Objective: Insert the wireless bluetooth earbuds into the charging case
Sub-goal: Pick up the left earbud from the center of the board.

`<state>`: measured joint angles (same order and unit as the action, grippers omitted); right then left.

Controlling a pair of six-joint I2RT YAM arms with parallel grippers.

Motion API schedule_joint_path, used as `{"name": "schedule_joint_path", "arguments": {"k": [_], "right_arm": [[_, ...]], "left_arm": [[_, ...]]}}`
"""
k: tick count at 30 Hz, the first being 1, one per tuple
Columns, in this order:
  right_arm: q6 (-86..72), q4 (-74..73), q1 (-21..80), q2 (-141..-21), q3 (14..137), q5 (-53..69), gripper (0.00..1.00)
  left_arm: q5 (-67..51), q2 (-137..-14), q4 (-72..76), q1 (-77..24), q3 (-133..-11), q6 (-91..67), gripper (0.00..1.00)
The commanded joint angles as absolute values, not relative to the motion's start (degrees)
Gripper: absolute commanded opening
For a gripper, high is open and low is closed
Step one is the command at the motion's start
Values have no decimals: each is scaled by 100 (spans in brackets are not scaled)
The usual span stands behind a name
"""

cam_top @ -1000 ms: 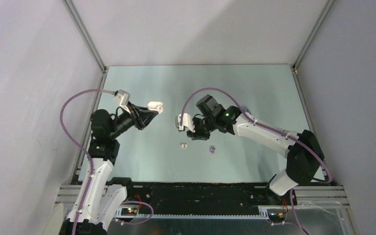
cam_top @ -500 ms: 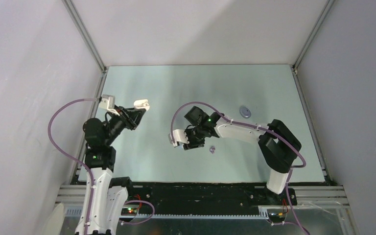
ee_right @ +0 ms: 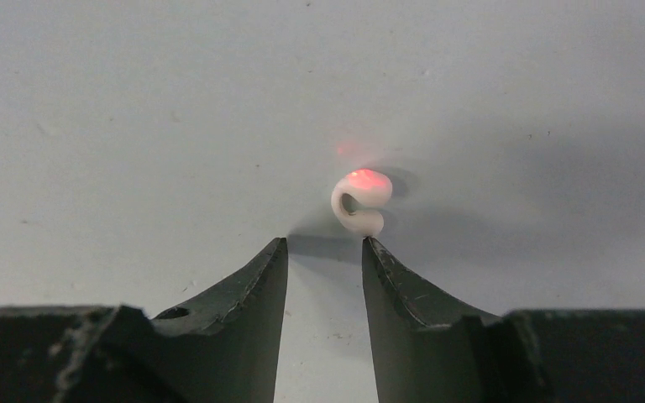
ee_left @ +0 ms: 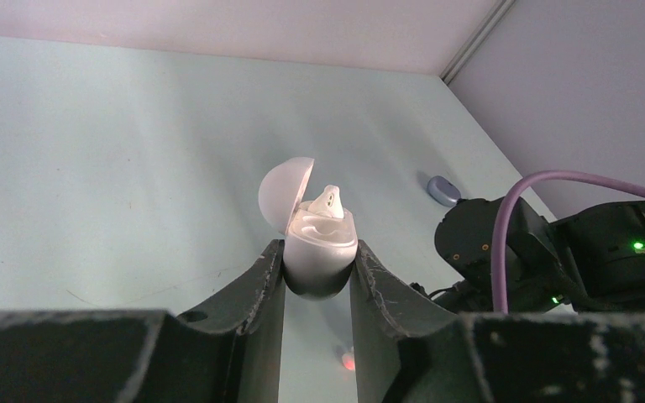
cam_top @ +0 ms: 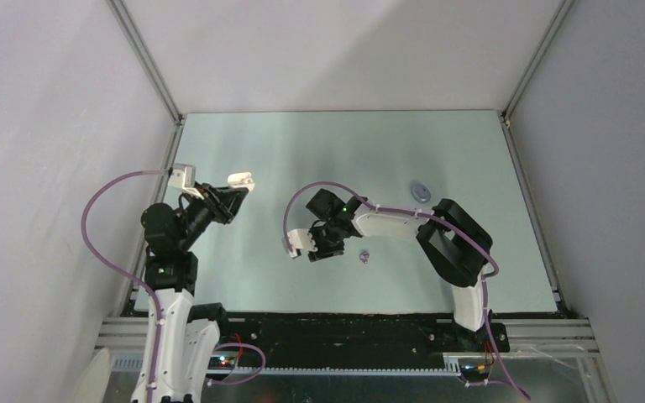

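My left gripper is shut on the lower half of a white charging case, held above the table with its lid swung open. One white earbud sits in the case. In the top view this case is at the left. My right gripper is open and low over the table. A second white earbud, glowing red, lies just past its right fingertip, not between the fingers. A purple earbud lies on the table right of the right gripper.
A closed purple case lies on the table behind the right arm, and it also shows in the left wrist view as a purple case. Metal frame posts and grey walls bound the pale green table.
The right arm swung left and toward the near edge, coming down over the white earbud on the table. The left arm drew the case back to the left, then held still.
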<state>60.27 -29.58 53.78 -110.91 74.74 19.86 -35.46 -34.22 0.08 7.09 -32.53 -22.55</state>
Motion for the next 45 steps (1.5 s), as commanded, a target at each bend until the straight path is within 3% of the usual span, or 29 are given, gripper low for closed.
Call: {"name": "schedule_joint_path", "arguments": {"k": [1,17,26,34,45], "right_arm": [[6102,-2906,5369,-11324,7777,1933,42],[5981,-3279,5388,-11677,8425,2178,41],[5950,-3642,5453,-11740,8478,2339,24],[3773,-2847,5370,-11016,7903,2018,13],[271,-2021,4938,-10016,6977,1618,8]], "left_arm": [[-3531,-3339,187,782,-3466,-2354,0],[-3492,-3433,468,785,-3416,-2493,0],[-3507,-3445,501,789,-3371,-2502,0],[-3509,-3437,548,789,-3382,-2501,0],[-3560,-3585,713,790,-3385,-2619,0]]}}
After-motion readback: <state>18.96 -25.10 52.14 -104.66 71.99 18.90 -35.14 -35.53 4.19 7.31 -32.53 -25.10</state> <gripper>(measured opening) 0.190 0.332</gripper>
